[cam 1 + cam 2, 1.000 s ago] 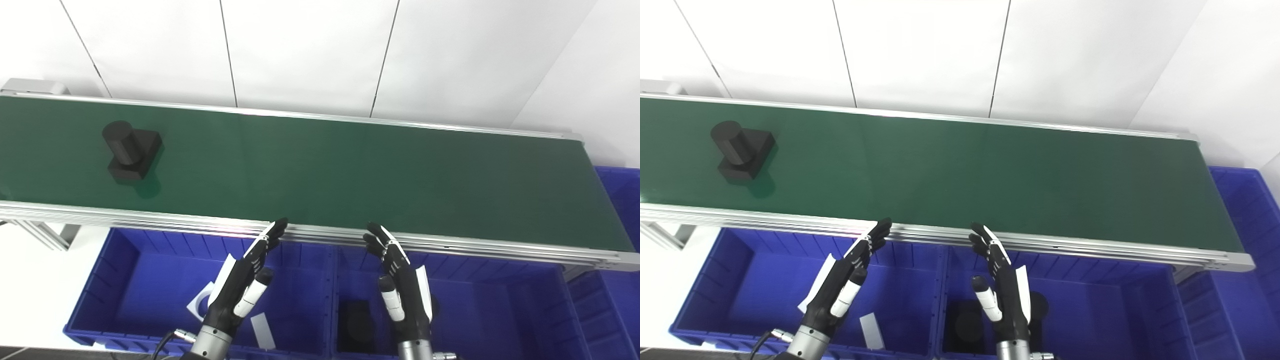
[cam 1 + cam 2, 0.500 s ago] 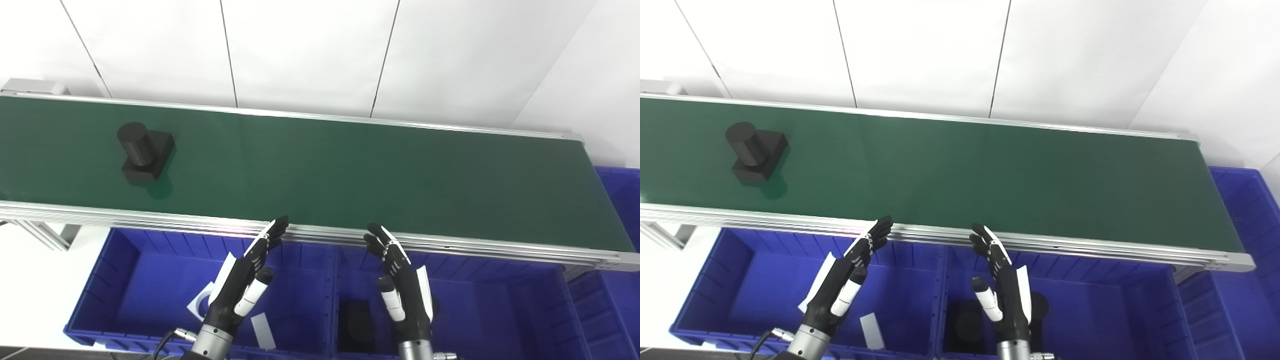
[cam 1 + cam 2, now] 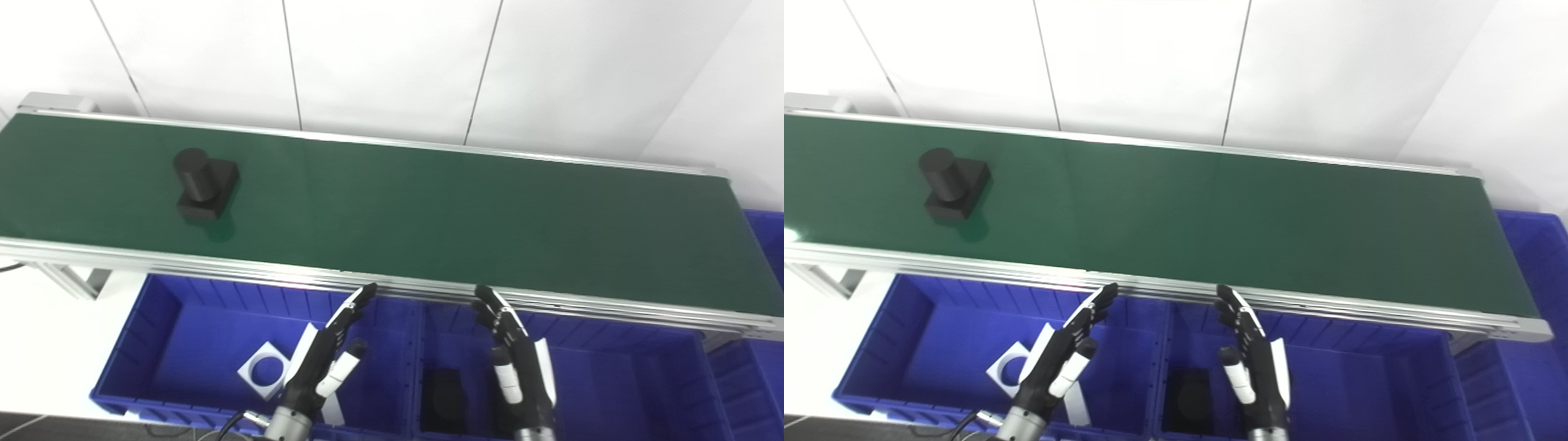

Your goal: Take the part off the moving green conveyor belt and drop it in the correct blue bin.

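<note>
part point(image 3: 205, 187), a black cylinder on a square base, is standing upright on the left stretch of the green conveyor belt point(image 3: 429, 214), well apart from both hands. left hand point(image 3: 324, 364) and right hand point(image 3: 520, 373) are hovering wide and empty over the blue bins point(image 3: 153, 318), fingers aimed at the belt's near rail point(image 3: 245, 269), likely waiting for it. nothing is blocking the reach. a white label point(image 3: 264, 378) is lying in the left bin; a black piece point(image 3: 444, 398) is sitting in the middle one.

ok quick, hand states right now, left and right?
Left hand: open, holding nothing.
Right hand: open, holding nothing.
</note>
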Motion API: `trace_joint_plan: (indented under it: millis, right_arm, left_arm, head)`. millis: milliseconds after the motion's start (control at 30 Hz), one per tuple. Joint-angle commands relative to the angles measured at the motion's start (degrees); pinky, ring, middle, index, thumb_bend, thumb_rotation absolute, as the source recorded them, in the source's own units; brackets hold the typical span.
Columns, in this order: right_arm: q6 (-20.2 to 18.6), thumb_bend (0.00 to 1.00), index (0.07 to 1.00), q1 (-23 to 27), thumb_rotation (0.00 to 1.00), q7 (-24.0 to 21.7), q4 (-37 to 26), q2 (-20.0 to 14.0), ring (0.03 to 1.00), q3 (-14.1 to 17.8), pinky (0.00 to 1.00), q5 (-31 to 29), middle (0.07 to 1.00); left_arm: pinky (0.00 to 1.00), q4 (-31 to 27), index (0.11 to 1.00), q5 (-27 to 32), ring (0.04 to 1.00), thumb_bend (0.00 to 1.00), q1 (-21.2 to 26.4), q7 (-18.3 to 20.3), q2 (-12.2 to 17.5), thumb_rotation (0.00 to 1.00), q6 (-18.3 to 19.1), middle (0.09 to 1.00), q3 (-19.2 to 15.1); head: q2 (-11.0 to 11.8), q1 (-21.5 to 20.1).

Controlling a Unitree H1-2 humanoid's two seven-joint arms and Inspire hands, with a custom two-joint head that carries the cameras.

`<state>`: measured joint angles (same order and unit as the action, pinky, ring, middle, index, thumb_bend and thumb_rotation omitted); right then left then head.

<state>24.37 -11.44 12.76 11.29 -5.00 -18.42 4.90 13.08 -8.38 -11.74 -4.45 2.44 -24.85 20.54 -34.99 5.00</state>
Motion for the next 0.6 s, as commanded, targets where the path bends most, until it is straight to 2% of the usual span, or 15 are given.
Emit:
trace_joint_plan:
  millis: [0, 33, 167, 333, 567]
  right_arm:
    - [2.56, 0.85, 0.867, 0.78, 0.99, -0.53, -0.32, -0.1, 0.854, -0.01, 0.83, -0.69, 0.882]
    - [2.56, 0.85, 0.867, 0.89, 0.99, -0.46, 0.12, -0.16, 0.854, 0.04, 0.82, -0.74, 0.882]
    - [2.56, 0.85, 0.867, 1.05, 1.0, -0.79, 1.02, -0.24, 0.85, 0.24, 0.82, -1.16, 0.883]
    - [2.56, 0.83, 0.866, 1.19, 0.99, -1.16, 1.52, -0.17, 0.858, 0.39, 0.83, -1.55, 0.886]
    - [2.56, 0.84, 0.868, 1.15, 1.0, -1.11, 1.64, -0.17, 0.857, 0.41, 0.84, -1.5, 0.883]
  left_arm:
    - [0.93, -0.22, 0.901, 0.51, 0.945, 0.74, 1.18, -1.32, -0.82, 0.95, -2.07, 0.933, 0.72]
    - [0.93, 0.29, 0.9, 0.78, 0.946, 0.75, 1.31, -1.56, -0.92, 0.95, -2.07, 0.933, 0.91]
    - [0.97, 1.5, 0.891, 0.39, 0.963, 0.79, 1.79, -2.94, -0.81, 0.94, -2.07, 0.933, 1.67]
    - [0.97, 1.75, 0.895, 1.02, 0.965, 0.76, 1.89, -3.23, -0.45, 0.93, -2.07, 0.936, 2.3]
    - [0.98, 2.09, 0.897, 1.52, 0.974, 0.79, 1.87, -2.95, -0.43, 0.92, -2.07, 0.94, 2.47]
  head:
    - [0.07, 0.07]
    - [0.98, 0.7]
    - [2.16, 1.36]
    - [2.01, 1.53]
    - [2.23, 2.06]
